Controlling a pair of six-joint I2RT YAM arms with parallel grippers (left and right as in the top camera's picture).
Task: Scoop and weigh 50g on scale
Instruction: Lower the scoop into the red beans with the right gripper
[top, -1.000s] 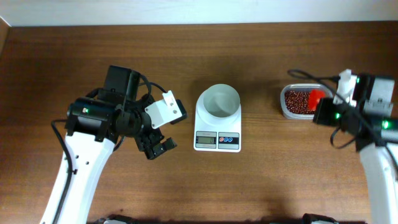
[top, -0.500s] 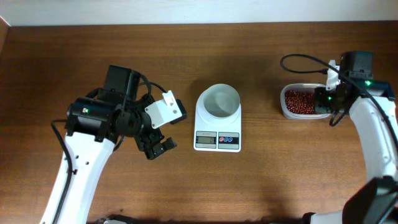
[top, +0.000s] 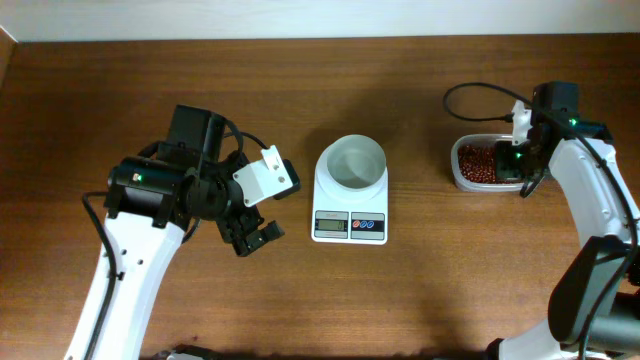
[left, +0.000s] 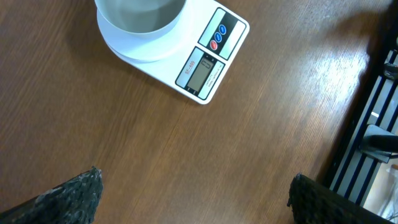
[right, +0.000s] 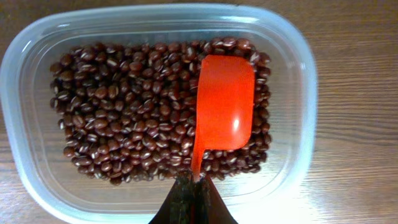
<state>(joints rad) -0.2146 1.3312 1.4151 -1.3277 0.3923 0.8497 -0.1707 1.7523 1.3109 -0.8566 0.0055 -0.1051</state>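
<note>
Right hand (right: 194, 186) clamped on red scoop (right: 225, 102) over beans (right: 124, 106) — left hand (left: 196, 196) spread apart, near scale (top: 350, 215).

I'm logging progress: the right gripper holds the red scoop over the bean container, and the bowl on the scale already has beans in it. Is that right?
Not quite: the bowl on the scale is empty, as the overhead view shows. The rest stands: the right gripper holds the red scoop over the beans in the container.
</note>
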